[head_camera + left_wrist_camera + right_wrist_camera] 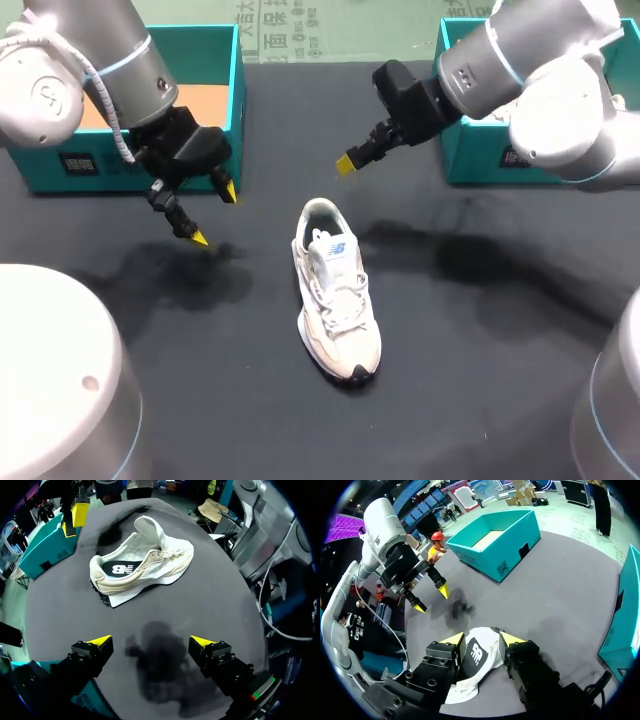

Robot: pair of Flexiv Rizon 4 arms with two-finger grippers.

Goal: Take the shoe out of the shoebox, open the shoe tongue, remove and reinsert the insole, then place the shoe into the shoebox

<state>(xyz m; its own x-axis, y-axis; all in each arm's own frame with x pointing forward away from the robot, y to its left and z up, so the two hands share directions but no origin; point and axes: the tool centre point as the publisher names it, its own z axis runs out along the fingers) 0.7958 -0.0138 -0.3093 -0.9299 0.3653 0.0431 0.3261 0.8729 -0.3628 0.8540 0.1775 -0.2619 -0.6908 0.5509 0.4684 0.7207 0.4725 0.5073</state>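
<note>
A white sneaker (335, 305) is resting upright on its sole near the middle of the black counter (480, 330). It is outside both boxes, with its heel pointing toward the far edge and its toe angling toward the near edge. Its tongue (334, 247) is standing up out of the laces. In the left wrist view the sneaker (145, 562) is showing a dark insole (120, 569) with a white mark lying inside the heel opening.

The left pincer (213, 213) is hanging over the counter to the left of the sneaker and well apart from it. Its fingers are spread wide and holding nothing, and in its own view the pincer (151, 641) is framing only bare counter. The right pincer (350, 160) is hovering above the far side of the sneaker's heel. In the right wrist view this pincer (482, 639) is standing open with the sneaker (477, 657) under the gap between its fingers, and neither yellow tip appears to be touching it.

A teal shoebox (238, 90) with a brown floor is sitting open at the far left corner, behind the left arm. A second teal shoebox (470, 150) is sitting at the far right, partly hidden by the right arm.
</note>
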